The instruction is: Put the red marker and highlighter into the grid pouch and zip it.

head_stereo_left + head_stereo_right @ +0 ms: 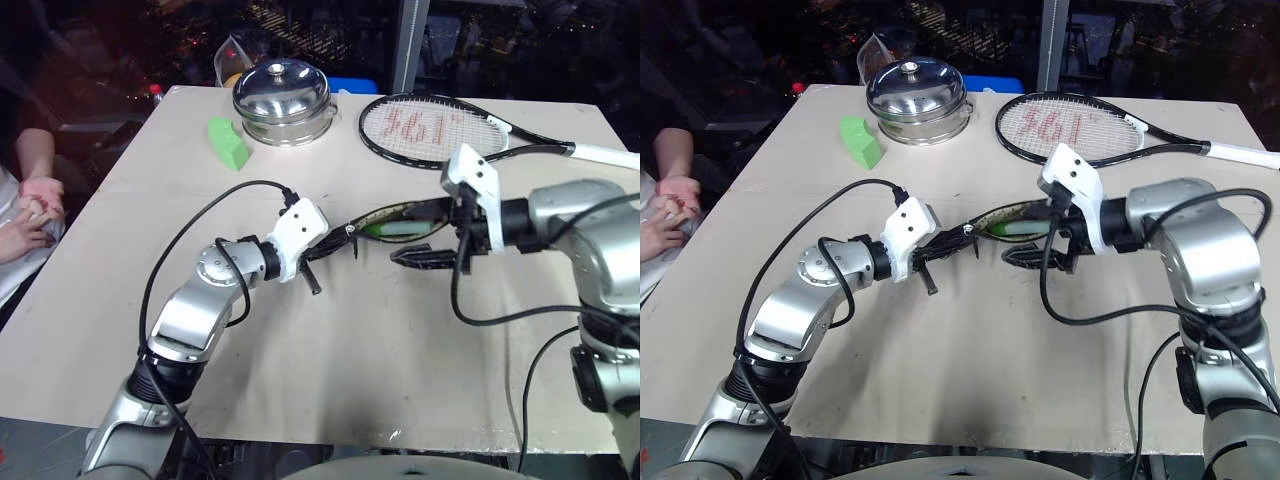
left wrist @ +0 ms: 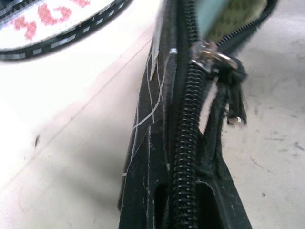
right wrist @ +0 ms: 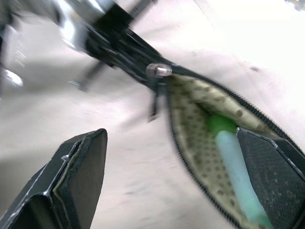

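Both arms reach over the counter [image 1: 330, 350] toward its middle. Left pincer [image 1: 335, 243] is clamped together on the near end of the grid pouch [image 2: 152, 143], by the zipper pull. Right pincer [image 3: 190, 181] stands wide apart just beside the pouch's gaping mouth, gripping nothing. Inside, against the dotted lining, lies the highlighter [image 3: 236, 176]; the red marker cannot be made out. Farther back sit a steel lidded pot [image 1: 281, 102], a green wedge block [image 1: 228, 142] and a racket [image 1: 440, 128]. A person's hands [image 1: 30, 205] rest at the counter's left edge.
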You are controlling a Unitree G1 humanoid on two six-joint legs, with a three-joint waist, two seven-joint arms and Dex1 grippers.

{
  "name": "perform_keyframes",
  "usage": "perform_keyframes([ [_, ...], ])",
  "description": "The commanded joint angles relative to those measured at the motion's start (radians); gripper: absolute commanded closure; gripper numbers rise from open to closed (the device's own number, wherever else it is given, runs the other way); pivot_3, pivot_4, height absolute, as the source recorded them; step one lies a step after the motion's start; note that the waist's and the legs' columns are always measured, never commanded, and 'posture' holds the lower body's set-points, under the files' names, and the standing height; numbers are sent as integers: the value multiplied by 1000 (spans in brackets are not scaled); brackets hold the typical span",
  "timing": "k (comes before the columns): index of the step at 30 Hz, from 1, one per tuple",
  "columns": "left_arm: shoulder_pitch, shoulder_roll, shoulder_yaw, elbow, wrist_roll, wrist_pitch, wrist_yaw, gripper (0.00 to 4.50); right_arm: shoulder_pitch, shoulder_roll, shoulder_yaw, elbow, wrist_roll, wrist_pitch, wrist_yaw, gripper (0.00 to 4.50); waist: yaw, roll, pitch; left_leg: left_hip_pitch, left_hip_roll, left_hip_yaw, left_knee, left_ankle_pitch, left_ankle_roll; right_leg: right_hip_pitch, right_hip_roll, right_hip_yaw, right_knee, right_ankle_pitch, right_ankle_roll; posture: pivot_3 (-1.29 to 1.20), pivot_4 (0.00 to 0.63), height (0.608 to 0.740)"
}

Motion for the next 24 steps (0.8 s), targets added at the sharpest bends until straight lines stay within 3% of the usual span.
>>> perform_keyframes([
  [1,-23,1,14,-2,-14,1,-6,4500,58,129,9,-70,10,76,-186,114,0,0,0,0,0,0,0,0,0,0,0,0,0,0,0,0,150,740],
  [4,-24,9,10,-1,-15,-1,-13,4500,78,262,-22,-75,22,86,-292,114,0,0,0,0,-1,0,0,0,-1,0,2,0,1,0,0,0,150,740],
  [9,-10,33,9,-3,-6,-5,-26,4500,61,358,-129,-79,84,-9,-383,114,4,0,0,-1,-2,0,0,3,-4,0,2,0,0,0,1,0,150,740],
  [14,-25,23,17,16,-8,-2,-9,4500,92,288,-83,-130,218,59,-354,114,3,0,0,-1,-2,0,0,2,-4,0,2,0,0,0,0,0,150,740],
  [19,-43,12,24,39,-7,29,19,4500,81,377,-189,-180,385,139,-349,114,-1,0,0,0,-1,-1,0,1,-1,0,4,0,0,0,0,0,150,740],
  [21,-51,5,28,42,-15,41,24,4500,89,369,-188,-173,409,160,-365,114,2,0,0,0,-1,-1,0,1,-1,0,4,0,0,0,0,0,150,740],
  [24,-60,0,32,41,-25,51,22,4500,133,304,-79,-102,348,102,-450,114,2,0,0,0,-2,-1,0,1,-1,0,2,0,0,0,0,0,150,740],
])
